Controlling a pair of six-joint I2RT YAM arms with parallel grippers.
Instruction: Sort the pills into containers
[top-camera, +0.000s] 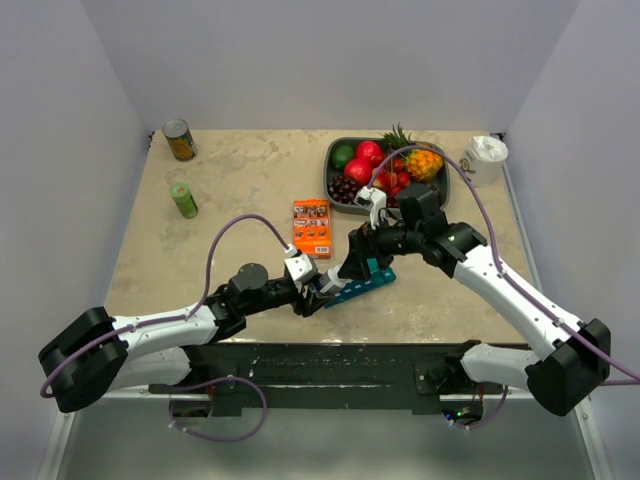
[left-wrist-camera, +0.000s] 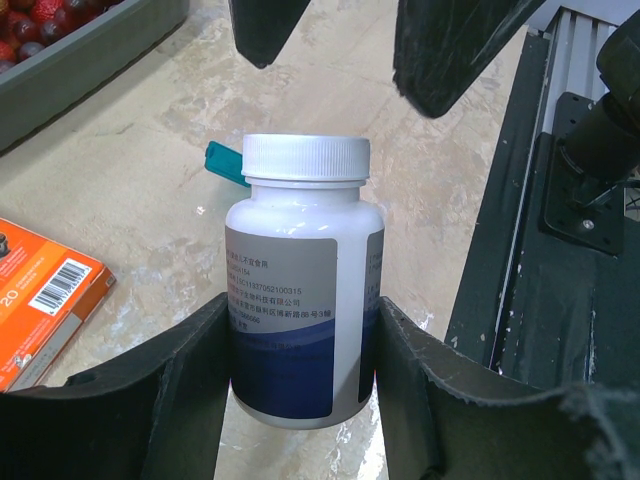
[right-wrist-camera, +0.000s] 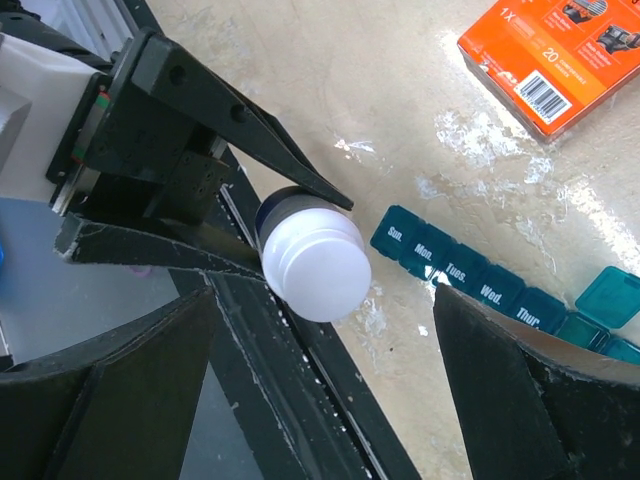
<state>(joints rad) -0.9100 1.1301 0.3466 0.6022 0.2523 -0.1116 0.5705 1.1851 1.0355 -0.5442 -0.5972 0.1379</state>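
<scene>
At the near edge of the desk (top-camera: 250, 170), about mid-width:

- Left end effector (left-wrist-camera: 302, 305) is clamped on the body of a small white bottle (left-wrist-camera: 300, 230), one finger on each side of the blue-and-grey label. The white cap (left-wrist-camera: 305, 158) is on.
- Right end effector (right-wrist-camera: 322, 300) has its jaws wide apart. The bottle's cap faces it and lies between the two fingers, with a clear gap on each side and no contact.
- The bottle is held over the desk top, short of the dark rail along the near edge, as seen from above.
- The teal pill organiser (right-wrist-camera: 460, 272) lies flat on the desk, just beside the bottle on the right-arm side, set at a slant to the near edge.
- Its lids marked Sun., Mon., Tues., Wed. and Thur. are down. Past these, one lid (right-wrist-camera: 605, 295) stands open. The compartment contents cannot be made out.
- A flat orange box (top-camera: 312, 228) lies just beyond the organiser, toward the far edge.
- A grey tray (top-camera: 335, 185) of fruit sits toward the far right corner.
- A can (top-camera: 180, 140) stands at the far left corner.
</scene>
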